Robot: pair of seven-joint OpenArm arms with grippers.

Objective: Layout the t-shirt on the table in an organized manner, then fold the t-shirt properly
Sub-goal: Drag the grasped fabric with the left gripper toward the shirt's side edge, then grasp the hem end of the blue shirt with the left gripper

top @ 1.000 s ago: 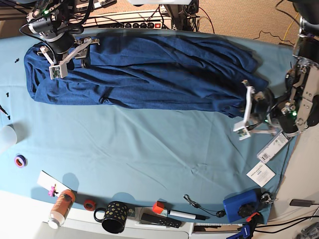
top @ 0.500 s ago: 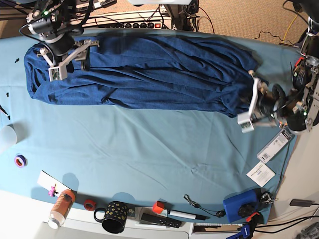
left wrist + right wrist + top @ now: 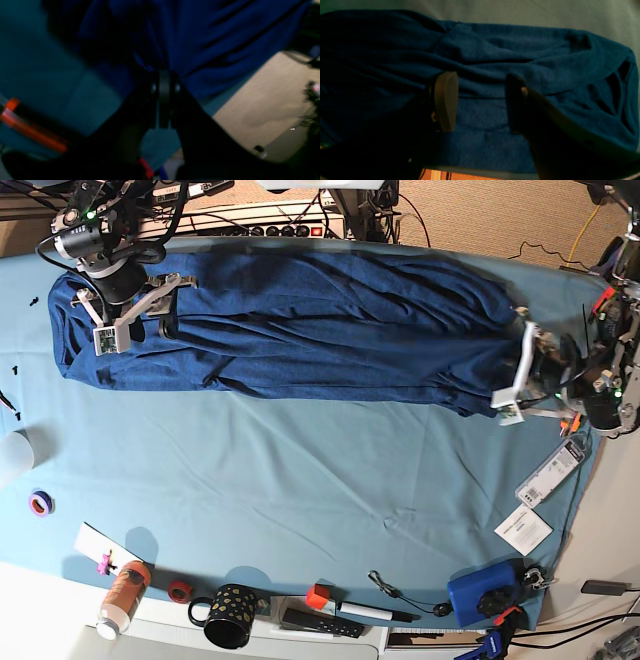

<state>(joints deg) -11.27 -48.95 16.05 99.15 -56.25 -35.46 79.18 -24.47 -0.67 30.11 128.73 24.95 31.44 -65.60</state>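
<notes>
Teal cloth covers your bench (image 3: 300, 480), and the t-shirt (image 3: 300, 330) stretches as a long rumpled band across the upper part of the base view. At upper left, your right fingers (image 3: 128, 308) hover spread wide over its end, gripping nothing. At right, your left fingers (image 3: 515, 385) are pinched shut on the t-shirt's edge.

The surface (image 3: 300, 470), under a light teal cloth with faint creases, fills most of the frame. The t-shirt (image 3: 300, 330) lies bunched lengthwise across its upper part. Along the lower edge sit a dotted black mug (image 3: 230, 615), an orange bottle (image 3: 123, 597) (lying tilted), a marker (image 3: 365, 611) and a blue box (image 3: 483, 593).
</notes>
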